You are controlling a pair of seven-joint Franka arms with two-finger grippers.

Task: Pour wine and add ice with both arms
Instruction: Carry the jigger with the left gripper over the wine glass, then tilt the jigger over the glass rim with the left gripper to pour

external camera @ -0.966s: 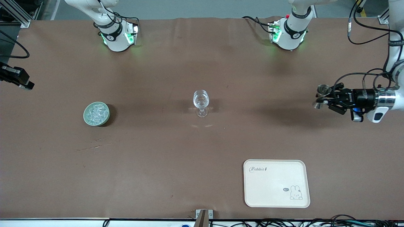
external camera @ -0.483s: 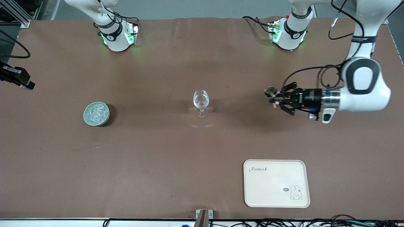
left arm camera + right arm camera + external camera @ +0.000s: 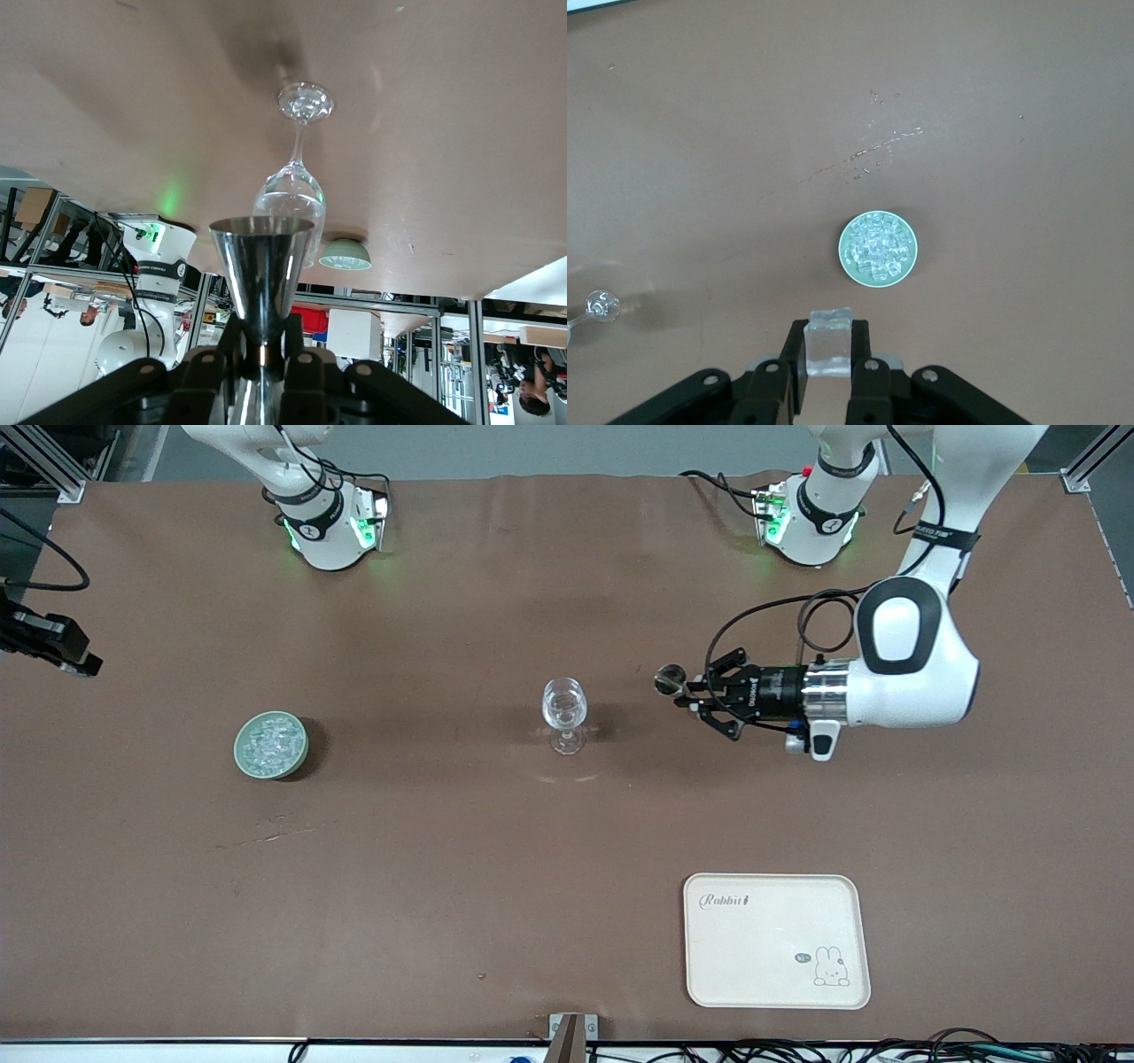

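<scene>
At the right arm's end of the table, the right gripper (image 3: 828, 390) is up in the air over the bowl (image 3: 271, 745), its jaws pinching one clear ice cube (image 3: 828, 341); in the front view only its black body shows at the table's edge. The bowl, pale green and round, sits on the brown table (image 3: 425, 850) and holds the heap of ice (image 3: 269, 741). A few wet specks lie on the table just nearer the camera than the bowl.

The glass (image 3: 564, 712) stands upright in the middle of the table, well apart from the bowl.

Toward the left arm's end, the left gripper (image 3: 684, 691) reaches sideways above the table beside the glass, not touching it. Its jaws are clamped on the waist of the jigger (image 3: 669, 681), which is held upright. No liquid can be made out in it.

Nearer the camera lies a cream tray (image 3: 776, 941) with a rabbit drawing.
</scene>
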